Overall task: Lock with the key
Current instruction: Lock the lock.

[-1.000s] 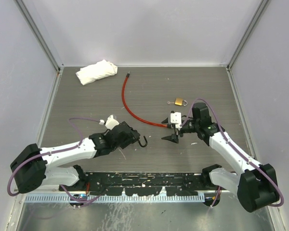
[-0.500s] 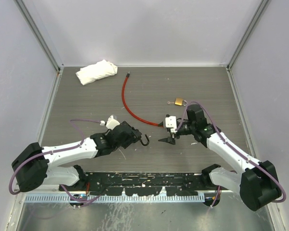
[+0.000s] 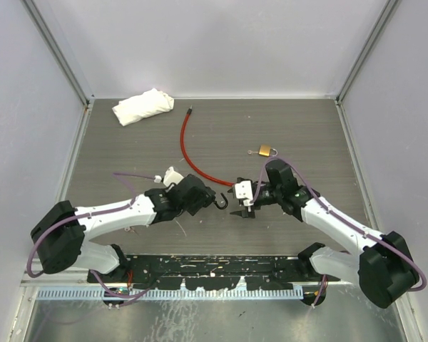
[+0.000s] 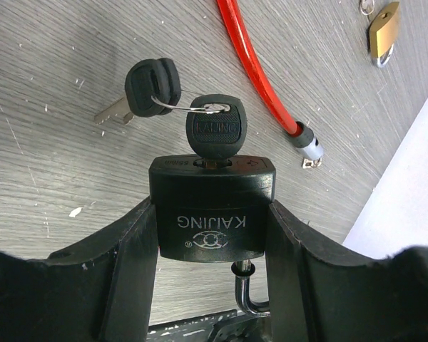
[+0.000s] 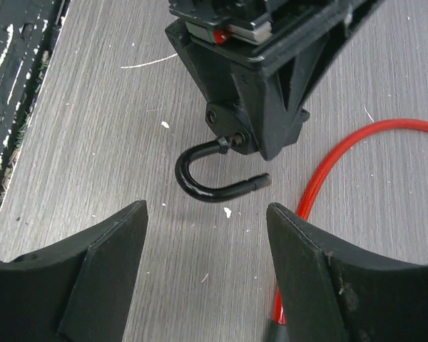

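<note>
Black padlock [image 4: 210,214] is pinched across its body by the left claw [image 3: 198,199], one finger on each side face, key end pointing back toward the wrist camera and the shackle [image 5: 221,194] coming out the end facing the right claw. Shackle is swung open, its free end clear of the body. Right claw [image 5: 205,214] is spread with nothing in it; the shackle sits just ahead of its tips, roughly centred, not touching. Step in hand looks like closing the shackle. I'd take it on the curve, rotate the free end over its hole, then push straight along the body axis while the left claw braces. An off-axis push likely twists the lock in the grip. After that, turn the key [image 4: 214,128]. It's seated in the cylinder, black head just clear of the left fingers, with a spare key [image 4: 151,85] on the ring hanging in the air, which may swing. Lock has matte black casing, embossed lettering and a thin dark steel shackle, probably slippery. Red cable [image 4: 253,68] runs beyond the left fingertips, so keep clear of it.
</note>
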`<state>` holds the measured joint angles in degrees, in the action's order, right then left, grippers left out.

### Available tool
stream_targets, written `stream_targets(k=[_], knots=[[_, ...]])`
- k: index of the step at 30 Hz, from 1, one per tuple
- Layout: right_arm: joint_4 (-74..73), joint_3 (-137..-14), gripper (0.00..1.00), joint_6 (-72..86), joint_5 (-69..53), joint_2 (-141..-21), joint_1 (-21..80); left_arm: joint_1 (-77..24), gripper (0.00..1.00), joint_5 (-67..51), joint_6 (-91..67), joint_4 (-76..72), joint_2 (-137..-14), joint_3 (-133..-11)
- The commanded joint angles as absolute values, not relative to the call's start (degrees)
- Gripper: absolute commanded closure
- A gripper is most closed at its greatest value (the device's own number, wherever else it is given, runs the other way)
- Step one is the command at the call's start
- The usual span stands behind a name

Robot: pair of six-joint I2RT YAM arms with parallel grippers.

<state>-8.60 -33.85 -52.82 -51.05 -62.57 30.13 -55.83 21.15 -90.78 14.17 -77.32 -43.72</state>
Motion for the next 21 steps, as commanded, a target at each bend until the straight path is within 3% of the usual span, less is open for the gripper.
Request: stream_targets(k=[1, 9, 14, 21], knots=[[-5.6, -33.8, 0.27, -55.7, -46.7, -62.3, 33.1, -56.1, 0.98, 21.9, -94.0, 16.8, -78.0, -49.2], [-1.9, -32.2, 0.28, -56.2, -40.1, -62.4, 37.7, -56.1, 0.98, 20.8, -94.7, 18.0, -79.8, -50.6], [0.0, -31.9, 0.36, -56.4, -34.7, -63.7, 40.2, -56.1, 0.98, 19.6, -95.1, 16.6, -80.1, -50.5], [1.5, -31.5, 0.4, -57.1, -30.4, -64.9, 42.6, -56.1, 0.98, 18.5, -95.7, 15.4, -79.9, -50.1]])
